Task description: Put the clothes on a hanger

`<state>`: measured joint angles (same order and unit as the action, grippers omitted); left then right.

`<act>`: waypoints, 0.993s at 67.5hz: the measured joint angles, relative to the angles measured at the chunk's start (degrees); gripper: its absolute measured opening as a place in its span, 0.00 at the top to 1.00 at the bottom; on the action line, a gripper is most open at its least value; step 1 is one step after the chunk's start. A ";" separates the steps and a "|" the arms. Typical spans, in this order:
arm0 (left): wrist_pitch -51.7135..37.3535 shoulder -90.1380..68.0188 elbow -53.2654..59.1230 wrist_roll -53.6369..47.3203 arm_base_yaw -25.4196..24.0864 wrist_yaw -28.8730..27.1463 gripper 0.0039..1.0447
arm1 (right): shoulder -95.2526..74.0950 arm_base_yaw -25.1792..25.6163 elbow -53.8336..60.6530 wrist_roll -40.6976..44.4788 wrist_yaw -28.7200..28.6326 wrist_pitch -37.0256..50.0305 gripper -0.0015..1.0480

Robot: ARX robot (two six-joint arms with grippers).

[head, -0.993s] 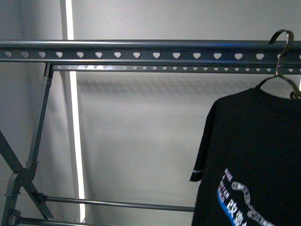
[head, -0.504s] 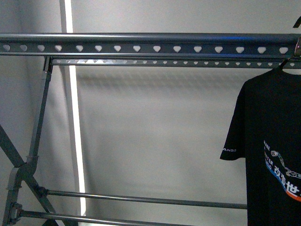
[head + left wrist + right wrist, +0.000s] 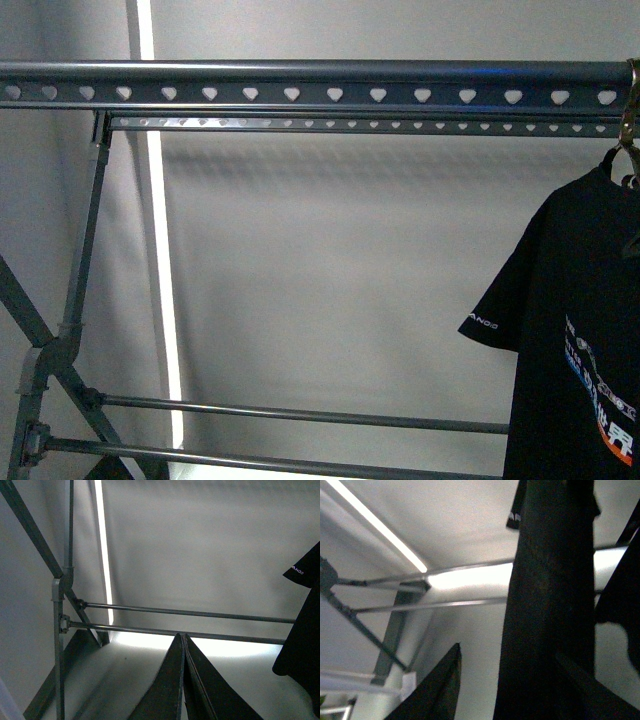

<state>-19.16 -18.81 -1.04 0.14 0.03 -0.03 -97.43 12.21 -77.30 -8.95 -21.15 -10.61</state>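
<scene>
As its hook point(image 3: 629, 115) rides the long dark-grey heart-punched metal rail point(image 3: 320, 95), the black printed T-shirt point(image 3: 575, 330) hangs plumb; left gripper point(image 3: 181, 642) pinched empty, right gripper point(image 3: 507, 655) hold indeterminable.

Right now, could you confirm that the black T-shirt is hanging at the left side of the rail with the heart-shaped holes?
Not quite: the front view shows the black T-shirt hanging at the right side of the rail with the heart-shaped holes, not the left.
</scene>
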 joint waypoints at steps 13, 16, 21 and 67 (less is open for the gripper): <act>3.85 3.78 0.00 0.00 0.00 0.00 0.97 | 21.16 1.09 21.44 4.81 -1.01 24.81 0.21; 4.55 4.55 0.00 0.00 0.00 0.00 0.97 | 26.93 1.29 27.19 6.40 -1.33 29.11 0.14; 5.90 5.84 0.00 0.00 0.00 -0.02 0.97 | 38.82 1.33 39.60 11.23 -0.81 35.85 0.06; 18.97 18.60 -0.02 -0.02 0.00 0.02 0.76 | 42.93 -15.58 77.72 47.43 11.06 62.36 0.07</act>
<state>-0.19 -0.21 -1.06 0.12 0.03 -0.01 -54.50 -3.38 0.43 38.48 -10.09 51.75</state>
